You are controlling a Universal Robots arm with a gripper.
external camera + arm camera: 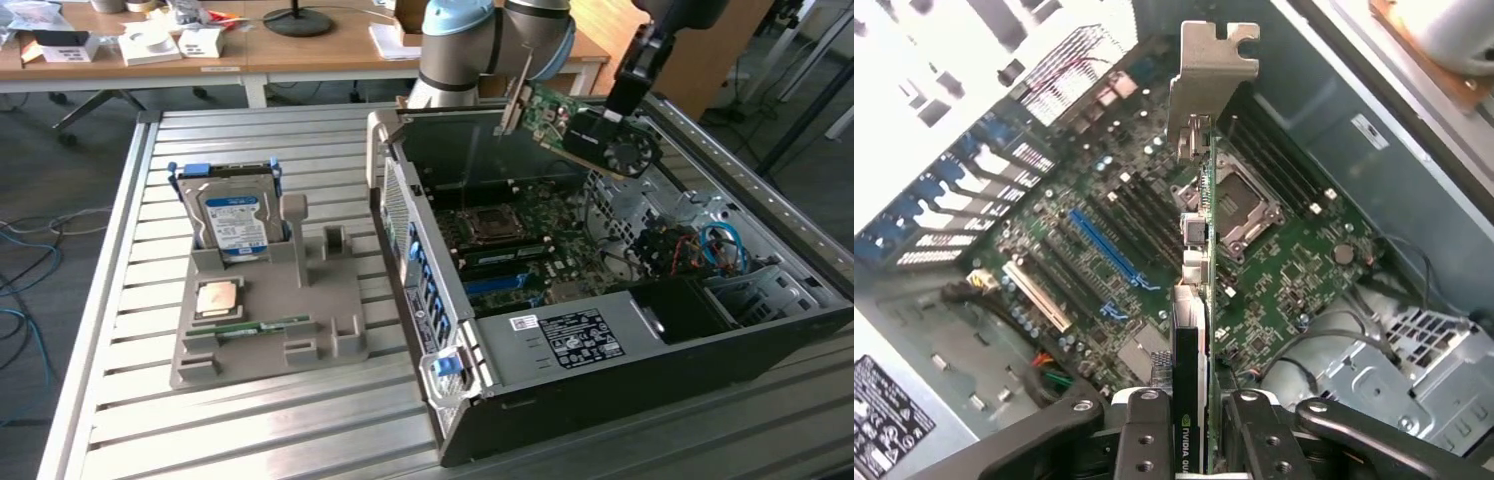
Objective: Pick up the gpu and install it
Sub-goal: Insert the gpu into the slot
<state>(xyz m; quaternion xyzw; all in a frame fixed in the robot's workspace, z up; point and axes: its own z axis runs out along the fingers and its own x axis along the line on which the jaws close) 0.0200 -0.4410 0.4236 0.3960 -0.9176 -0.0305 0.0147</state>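
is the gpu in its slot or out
Out: green gpu card with black fan hangs in the jaws above the open black case.

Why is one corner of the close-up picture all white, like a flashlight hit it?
Wrist view: strong light burns the table beyond the computer case's slotted wall out to plain white; the motherboard beneath the gpu is evenly lit. Exterior view: soft room light, no harsh glare, the case's inside shaded, the slatted table only faintly shiny.

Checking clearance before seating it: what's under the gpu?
The gripper holds the gpu over the motherboard; its CPU socket and blue slot show below. The board strip behind the card's edge is covered.
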